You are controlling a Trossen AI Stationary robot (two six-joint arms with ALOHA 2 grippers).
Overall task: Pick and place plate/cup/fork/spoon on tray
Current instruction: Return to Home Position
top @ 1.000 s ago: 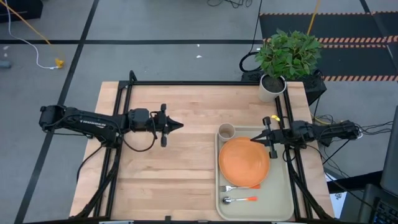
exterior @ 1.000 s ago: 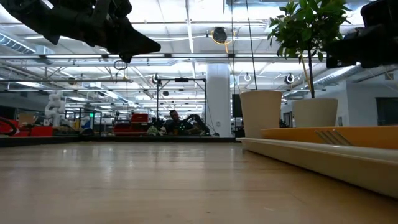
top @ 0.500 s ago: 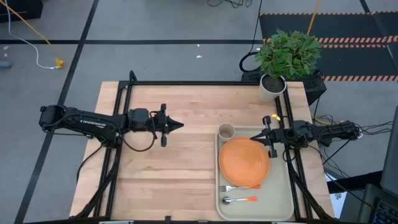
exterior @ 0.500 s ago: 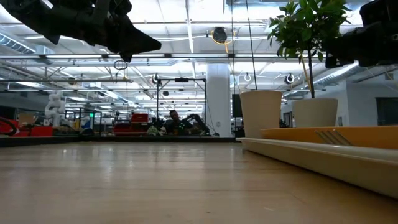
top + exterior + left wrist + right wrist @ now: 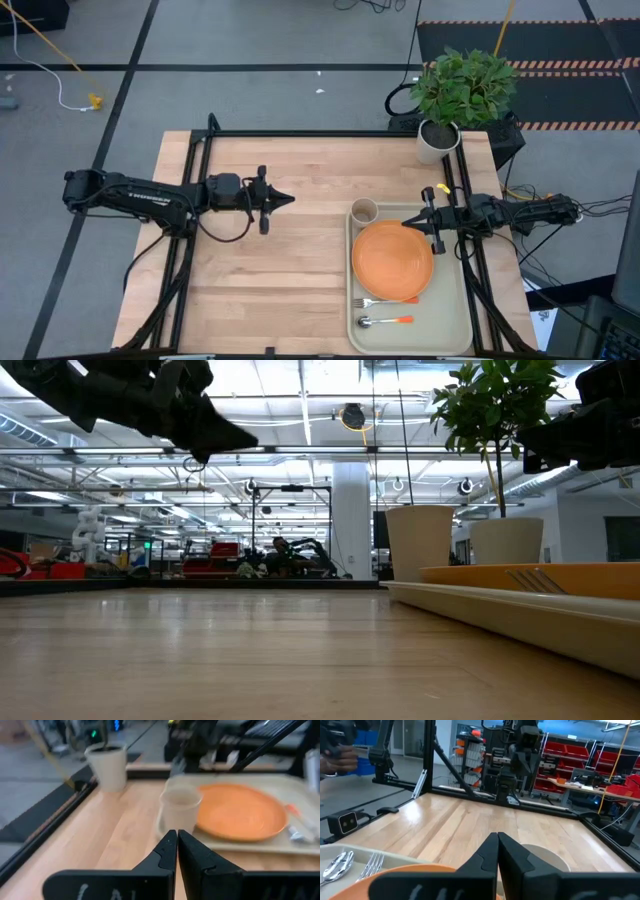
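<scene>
High view: right end effector (image 5: 408, 224), clenched and empty, hovers over the plate's (image 5: 392, 262) far rim.

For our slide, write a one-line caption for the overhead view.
Round orange plate, tan cup, fork and spoon sit on the beige tray; both hands shut, empty.

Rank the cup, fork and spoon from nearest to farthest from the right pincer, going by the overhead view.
Measured from the right pincer, which hangs over the plate's far edge:
1. Cup: on the tray's far left corner, just beside the pincer.
2. Fork: past the plate, at its near edge.
3. Spoon: beyond the fork, nearest the tray's front rim.
</scene>
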